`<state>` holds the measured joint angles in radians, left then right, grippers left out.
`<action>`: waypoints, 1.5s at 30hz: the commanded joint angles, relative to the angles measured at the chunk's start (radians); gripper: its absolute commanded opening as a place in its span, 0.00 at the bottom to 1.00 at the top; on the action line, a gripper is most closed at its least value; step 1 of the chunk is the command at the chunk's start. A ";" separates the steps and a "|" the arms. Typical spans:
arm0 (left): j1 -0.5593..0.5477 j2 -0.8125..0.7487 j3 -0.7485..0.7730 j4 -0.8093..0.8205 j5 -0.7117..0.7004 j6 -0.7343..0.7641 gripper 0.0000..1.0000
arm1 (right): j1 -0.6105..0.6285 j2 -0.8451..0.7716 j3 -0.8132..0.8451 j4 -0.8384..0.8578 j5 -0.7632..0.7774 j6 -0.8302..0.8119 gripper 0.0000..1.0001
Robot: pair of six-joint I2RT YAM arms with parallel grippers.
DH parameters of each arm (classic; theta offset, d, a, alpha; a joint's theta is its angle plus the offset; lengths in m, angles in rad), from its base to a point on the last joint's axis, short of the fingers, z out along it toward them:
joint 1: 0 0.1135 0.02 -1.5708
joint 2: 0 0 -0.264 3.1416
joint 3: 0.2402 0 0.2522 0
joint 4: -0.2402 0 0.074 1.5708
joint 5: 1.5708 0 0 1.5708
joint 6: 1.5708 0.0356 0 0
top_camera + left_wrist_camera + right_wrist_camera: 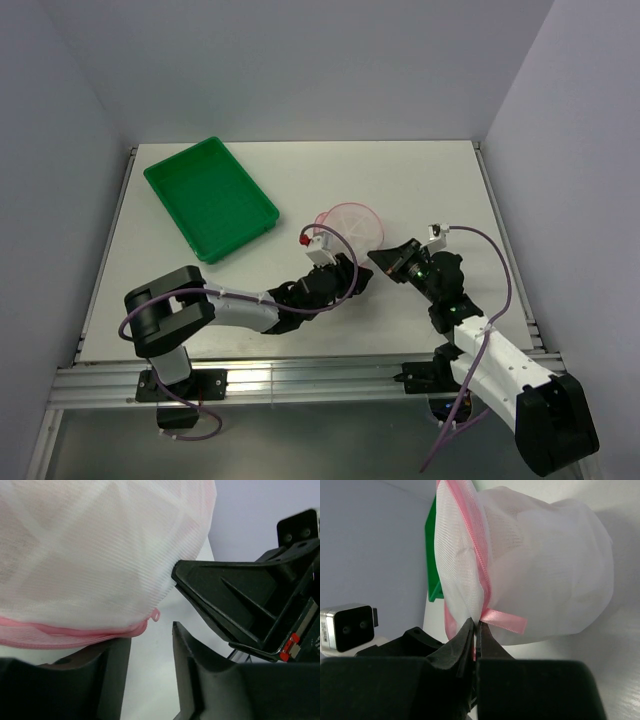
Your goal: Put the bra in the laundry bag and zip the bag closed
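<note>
The laundry bag (350, 226), a white mesh pouch with pink edging, stands at the table's middle. In the left wrist view it (90, 555) fills the upper left, with its pink zip (75, 631) along the bottom and the zip pull (156, 615) hanging free. My left gripper (147, 636) is open and empty just below that pull. My right gripper (476, 623) is shut on the bag's pink seam beside a pink ribbon loop (506, 621). The bra does not show clearly; only faint peach tones (520, 535) show through the mesh. Both grippers (350, 272) (380, 258) flank the bag's near side.
A green plastic tray (212, 195) lies at the back left; its corner shows in the right wrist view (434, 560). The right gripper's black fingers (235, 605) sit close to the left gripper. Grey walls enclose the white table (450, 190).
</note>
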<state>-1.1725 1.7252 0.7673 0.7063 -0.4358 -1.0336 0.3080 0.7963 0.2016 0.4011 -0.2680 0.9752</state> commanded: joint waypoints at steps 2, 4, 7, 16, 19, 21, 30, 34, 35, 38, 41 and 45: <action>-0.027 -0.032 0.040 -0.017 -0.034 -0.016 0.48 | 0.008 0.017 -0.008 0.027 -0.036 -0.017 0.00; -0.029 -0.024 0.056 -0.033 -0.034 -0.020 0.48 | 0.006 0.008 -0.001 0.013 -0.042 -0.024 0.00; -0.029 -0.029 0.066 -0.050 -0.050 -0.019 0.45 | 0.008 -0.034 0.007 -0.011 -0.042 -0.035 0.00; -0.029 -0.062 0.046 -0.044 -0.113 -0.020 0.40 | 0.008 -0.118 0.004 -0.097 -0.073 -0.052 0.00; -0.029 -0.062 0.044 -0.044 -0.121 -0.026 0.42 | 0.008 -0.132 -0.001 -0.110 -0.077 -0.055 0.00; -0.030 -0.067 0.033 -0.034 -0.121 -0.028 0.45 | 0.008 -0.137 -0.004 -0.120 -0.077 -0.062 0.00; -0.041 -0.101 0.027 -0.021 -0.126 -0.031 0.34 | 0.009 -0.129 -0.041 -0.104 -0.077 -0.072 0.00; -0.041 -0.096 0.023 -0.013 -0.123 -0.042 0.30 | 0.008 -0.141 -0.044 -0.114 -0.062 -0.081 0.00; -0.041 -0.096 0.023 -0.013 -0.121 -0.040 0.28 | 0.009 -0.141 -0.044 -0.114 -0.063 -0.082 0.00; -0.041 -0.095 0.023 -0.011 -0.115 -0.043 0.19 | 0.013 -0.140 -0.045 -0.116 -0.050 -0.089 0.00; -0.042 -0.093 0.018 -0.011 -0.104 -0.051 0.11 | 0.013 -0.129 -0.048 -0.110 -0.043 -0.093 0.00; -0.047 -0.102 0.000 -0.011 -0.095 -0.071 0.01 | 0.014 -0.112 -0.051 -0.099 -0.043 -0.098 0.00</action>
<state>-1.2152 1.6703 0.7715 0.6228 -0.5205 -1.0790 0.3103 0.6693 0.1753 0.3103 -0.3000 0.9180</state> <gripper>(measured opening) 0.086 0.019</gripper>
